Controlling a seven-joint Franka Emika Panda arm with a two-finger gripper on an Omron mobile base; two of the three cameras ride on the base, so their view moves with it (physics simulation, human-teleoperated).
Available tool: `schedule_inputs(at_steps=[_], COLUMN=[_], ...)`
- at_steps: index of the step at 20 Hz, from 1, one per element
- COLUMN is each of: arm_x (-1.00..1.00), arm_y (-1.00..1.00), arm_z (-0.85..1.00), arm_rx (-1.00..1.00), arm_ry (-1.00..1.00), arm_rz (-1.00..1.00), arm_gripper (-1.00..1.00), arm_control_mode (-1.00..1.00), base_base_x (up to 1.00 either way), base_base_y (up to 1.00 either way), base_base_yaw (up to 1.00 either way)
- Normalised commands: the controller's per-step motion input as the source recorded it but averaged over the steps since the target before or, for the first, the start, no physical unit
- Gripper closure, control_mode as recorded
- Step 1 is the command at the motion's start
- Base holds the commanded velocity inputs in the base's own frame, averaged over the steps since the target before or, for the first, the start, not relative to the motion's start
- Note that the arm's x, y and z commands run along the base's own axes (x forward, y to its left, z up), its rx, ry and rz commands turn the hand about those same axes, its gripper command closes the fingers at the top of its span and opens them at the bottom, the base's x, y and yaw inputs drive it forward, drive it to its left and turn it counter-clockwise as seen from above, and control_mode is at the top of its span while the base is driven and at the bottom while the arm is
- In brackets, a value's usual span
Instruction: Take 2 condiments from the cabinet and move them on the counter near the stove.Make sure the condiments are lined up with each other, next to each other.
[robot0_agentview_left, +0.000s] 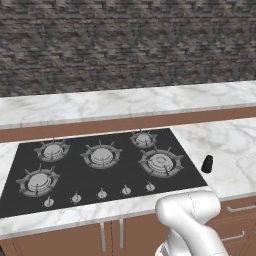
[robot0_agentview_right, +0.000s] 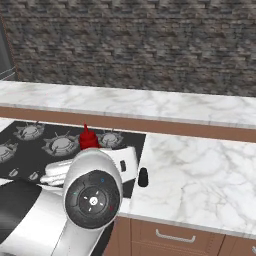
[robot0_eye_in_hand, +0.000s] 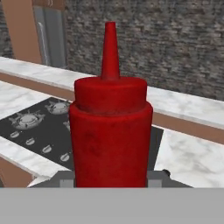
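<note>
The red squeeze bottle (robot0_eye_in_hand: 110, 127) stands upright in the pincer (robot0_eye_in_hand: 111, 177), whose tips are closed on its base, carried in front of the counter. The black shaker (robot0_agentview_left: 207, 163) already stands on the counter (robot0_agentview_left: 235, 150) just right of the stove. I judge one condiment placed, one left to set beside it. Two condiments, five burners.

Lighting: even, bright, diffuse; rendered frames.
Marble counter (robot0_agentview_left: 230, 145) showed no glare; red squeeze bottle (robot0_eye_in_hand: 110, 131) filled frame, sharp, shadows faint.
</note>
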Motion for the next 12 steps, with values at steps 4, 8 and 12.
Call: schedule_inputs(at_steps=[4, 8, 12], arm_x=[0.01, 0.00, 0.04], arm_y=[-0.20, -0.15, -0.04], arm_z=[-0.30, -0.32, -0.29], arm_rx=[0.01, 0.00, 0.00], arm_ry=[-0.05, -0.09, -0.07], arm_rz=[0.09, 0.10, 0.09], arm_gripper=[1.00, 1.00, 1.00], arm_control_mode=[-1.00, -1.00, -1.00], base_base_x=[0.00, 0.00, 0.00], base_base_y=[0.00, 0.00, 0.00], base_base_yaw=[0.00, 0.00, 0.00])
